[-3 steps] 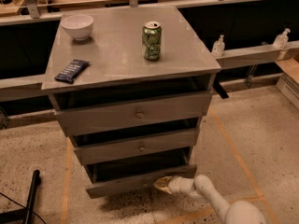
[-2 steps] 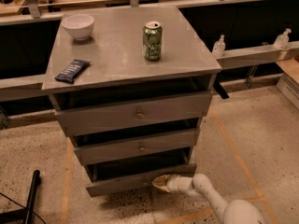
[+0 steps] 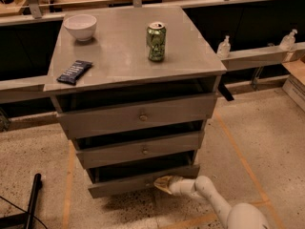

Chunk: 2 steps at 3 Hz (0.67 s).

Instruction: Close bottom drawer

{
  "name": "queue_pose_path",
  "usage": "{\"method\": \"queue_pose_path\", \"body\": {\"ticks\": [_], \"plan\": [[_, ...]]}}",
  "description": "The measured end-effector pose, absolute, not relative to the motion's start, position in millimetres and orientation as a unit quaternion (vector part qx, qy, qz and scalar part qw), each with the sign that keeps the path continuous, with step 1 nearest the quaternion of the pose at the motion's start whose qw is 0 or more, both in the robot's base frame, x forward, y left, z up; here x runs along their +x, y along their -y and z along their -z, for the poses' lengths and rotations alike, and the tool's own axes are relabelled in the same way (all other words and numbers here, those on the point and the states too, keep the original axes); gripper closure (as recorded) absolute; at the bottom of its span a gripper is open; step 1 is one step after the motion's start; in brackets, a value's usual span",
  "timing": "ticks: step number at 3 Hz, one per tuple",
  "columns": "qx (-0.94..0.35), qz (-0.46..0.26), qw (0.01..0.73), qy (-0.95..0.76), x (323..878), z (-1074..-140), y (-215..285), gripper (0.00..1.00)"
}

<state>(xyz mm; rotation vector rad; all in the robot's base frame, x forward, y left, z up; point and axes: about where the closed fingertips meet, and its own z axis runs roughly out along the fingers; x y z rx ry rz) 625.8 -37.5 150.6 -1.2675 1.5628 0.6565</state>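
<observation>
Lowermost, the shallow grey bottom drawer (image 3: 119, 188) with a slim flat front sits partly open, the tan-tipped gripper (image 3: 164, 184) against it, its fingers shut.

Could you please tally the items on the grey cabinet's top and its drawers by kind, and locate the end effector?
White round bowl: 1
Green drink can: 1
Dark blue snack bar packet: 1
Grey drawers: 3 (top drawer, middle drawer, bottom drawer)
Total: 6
End effector: at the bottom drawer's front, near the floor.
</observation>
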Motion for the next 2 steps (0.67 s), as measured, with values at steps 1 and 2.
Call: {"method": "queue_pose_path", "body": {"ticks": [1, 2], "plan": [[-0.522, -0.270, 0.490, -0.644, 625.8, -150.6, 37.5, 1.00], [-0.529, -0.265, 0.499, -0.633, 633.8, -157.7, 24.2, 1.00]]}}
